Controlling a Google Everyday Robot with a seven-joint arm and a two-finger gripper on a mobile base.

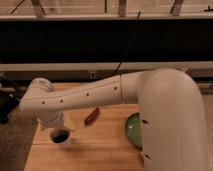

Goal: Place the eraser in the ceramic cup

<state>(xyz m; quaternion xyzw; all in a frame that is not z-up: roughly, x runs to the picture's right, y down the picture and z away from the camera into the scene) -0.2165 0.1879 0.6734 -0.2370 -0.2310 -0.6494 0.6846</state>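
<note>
A white ceramic cup with a dark inside stands on the wooden table near its left edge. My gripper hangs from the white wrist just above and slightly left of the cup, mostly hidden by the wrist. A small reddish-brown oblong object lies on the table to the right of the cup; I cannot tell whether it is the eraser. What is inside the cup does not show.
A green bowl sits on the table at the right, partly covered by my thick white arm. A dark wall with rails runs behind the table. The table's left edge is close to the cup.
</note>
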